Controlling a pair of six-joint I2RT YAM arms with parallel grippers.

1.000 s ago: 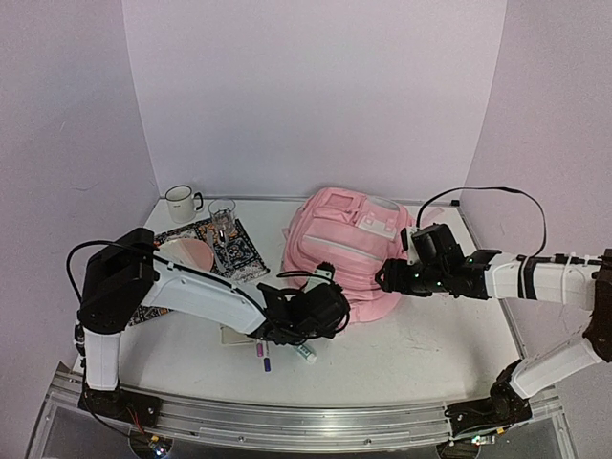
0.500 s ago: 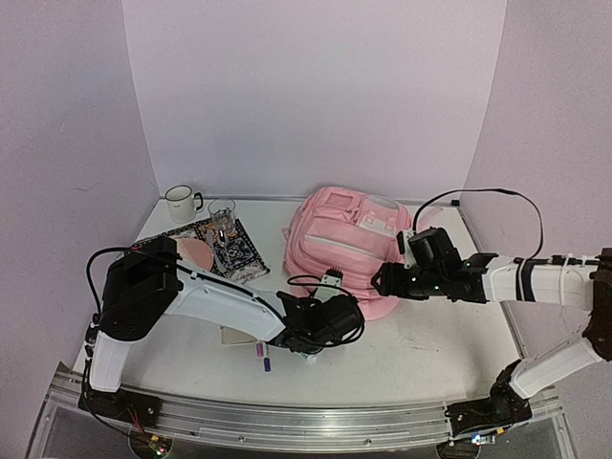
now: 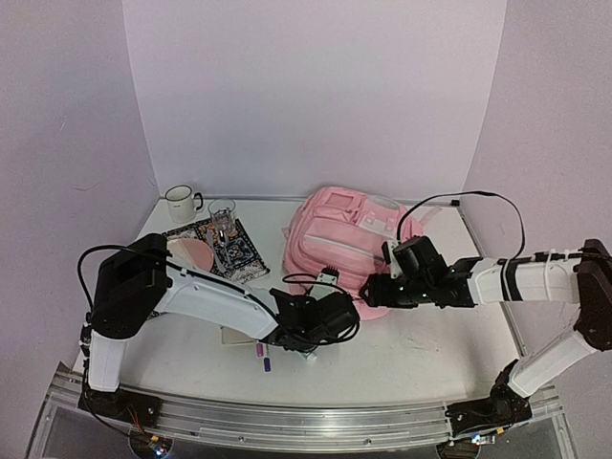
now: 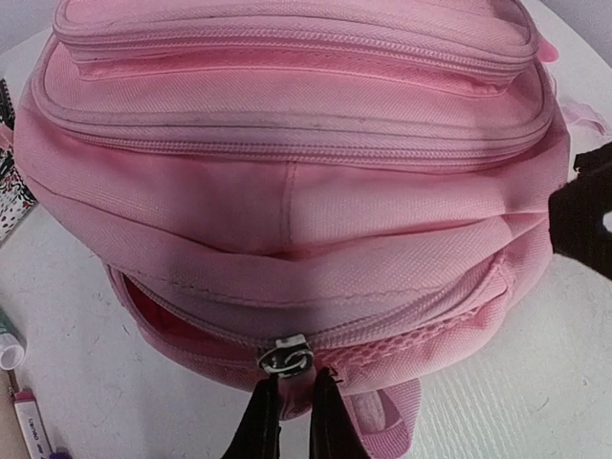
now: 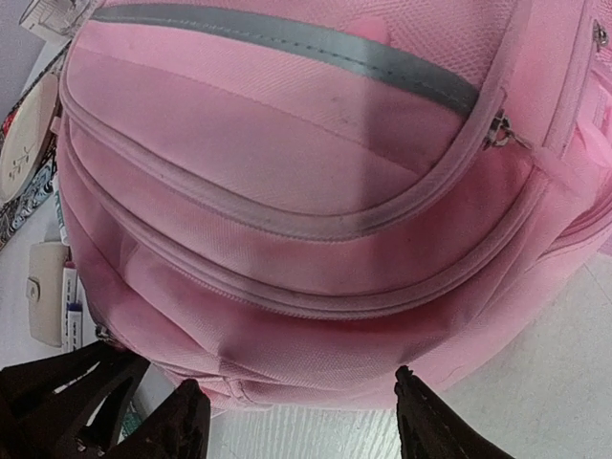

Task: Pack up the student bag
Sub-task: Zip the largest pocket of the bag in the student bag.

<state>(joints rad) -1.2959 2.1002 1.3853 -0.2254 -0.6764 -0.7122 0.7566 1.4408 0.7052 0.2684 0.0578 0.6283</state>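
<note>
Left tool (image 4: 295, 384) (pinching zip pull (image 4: 287, 359)) at student bag (image 4: 287, 191) near end.

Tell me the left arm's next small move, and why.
Probably draw the zip pull sideways along its track to widen the opening. The left gripper looks shut on that pull at the near edge of the student bag. A gap shows beside it. The right gripper is open against the bag's edge and could brace it.

Student bag (image 3: 342, 239), left hand (image 3: 335, 301), right hand (image 3: 371, 291) beside it (mug (image 3: 179, 203) far left)
</note>
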